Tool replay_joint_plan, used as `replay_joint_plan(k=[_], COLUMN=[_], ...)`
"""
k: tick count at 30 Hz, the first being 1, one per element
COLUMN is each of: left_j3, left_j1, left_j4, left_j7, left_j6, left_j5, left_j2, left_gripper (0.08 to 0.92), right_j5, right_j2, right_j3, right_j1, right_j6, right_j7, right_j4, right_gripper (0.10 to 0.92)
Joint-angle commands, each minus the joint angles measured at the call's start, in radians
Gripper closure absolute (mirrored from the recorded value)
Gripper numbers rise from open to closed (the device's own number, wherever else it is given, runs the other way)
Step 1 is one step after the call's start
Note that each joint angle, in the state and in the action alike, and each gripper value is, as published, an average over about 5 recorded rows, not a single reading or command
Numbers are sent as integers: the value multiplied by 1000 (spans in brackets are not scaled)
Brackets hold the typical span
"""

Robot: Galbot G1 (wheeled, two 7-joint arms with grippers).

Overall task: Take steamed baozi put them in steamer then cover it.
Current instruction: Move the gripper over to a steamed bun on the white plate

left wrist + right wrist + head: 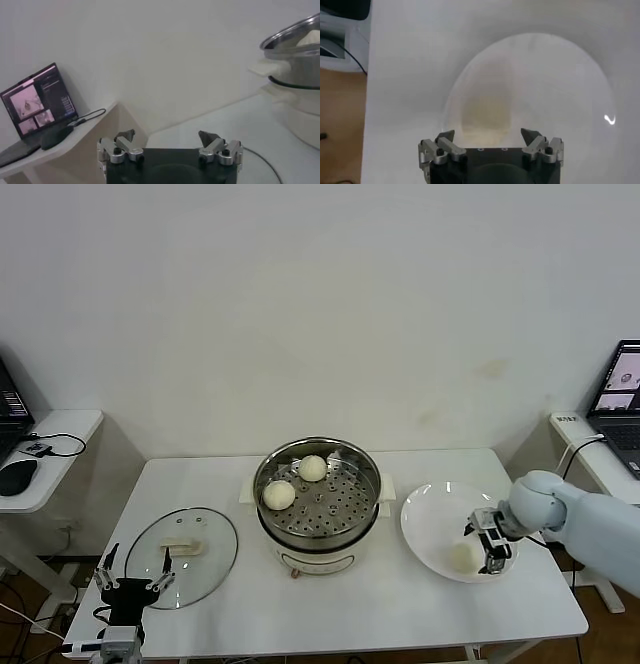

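Right gripper (489, 546), wide open and empty, hovers just beside plate's (425, 529) baozi (461, 557).

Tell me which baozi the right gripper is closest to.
The baozi on the white plate, at, just beside the open right gripper. The other two visible baozi sit inside the steamer, far from it.

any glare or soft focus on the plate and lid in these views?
Right wrist view: plate washed out, one small bright glint near its rim, bun between the open jaws is a soft smear. Head view: glass lid shows faint sheen, steamer rim reflects light. Left wrist view: steamer slightly soft, laptop text unreadable.
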Motion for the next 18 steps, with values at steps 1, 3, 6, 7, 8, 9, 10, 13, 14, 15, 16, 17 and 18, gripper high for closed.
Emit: replay_joint_plan(k=[1, 3, 6, 7, 8, 9, 10, 13, 14, 15, 16, 17, 18], left_j3=[-3, -4, -4, -4, -3, -2, -2, -1, -2, -2, -2, -3, -3], left_j1=[-1, -1, -3, -3, -4, -4, -4, -4, -3, -3, -3, -3, -3], left_j4=[5, 6, 6, 6, 6, 6, 5, 4, 3, 2, 1, 0, -1], left_j7=[0, 0, 0, 0, 0, 0, 0, 0, 0, 0, 0, 0, 0], left_j6=[0, -1, -1, -1, -1, -1, -1, -1, -1, -1, -1, -1, -1], left_j5=[1, 1, 0, 1, 1, 1, 1, 1, 1, 1, 1, 0, 0], left_j2=[2, 3, 2, 2, 1, 0, -1, -2, -2, -2, -2, -1, -1], left_gripper=[177, 177, 177, 177, 177, 177, 177, 177, 177, 177, 177, 177, 177], right_j5=[-12, -12, -13, -13, -13, -13, -12, -10, -9, -8, -6, -3, 0], right_j2=[39, 37, 35, 35, 34, 34, 33, 34, 35, 37, 38, 39, 38], right_j3=[35, 37, 41, 42, 42, 43, 43, 44, 46, 49, 51, 53, 54], right_j1=[-47, -51, -53, -52, -51, -50, -48, -44, -43, -41, -39, -36, -30], right_j6=[-6, -11, -17, -19, -20, -21, -21, -18, -17, -16, -15, -15, -15], right_j7=[11, 9, 8, 7, 6, 3, 0, -13, -15, -17, -18, -18, -19], right_j4=[-45, -45, -46, -47, -48, -48, -49, -52, -54, -55, -56, -56, -55], right_gripper=[207, 226, 272, 285, 299, 309, 315, 339, 348, 360, 371, 381, 386])
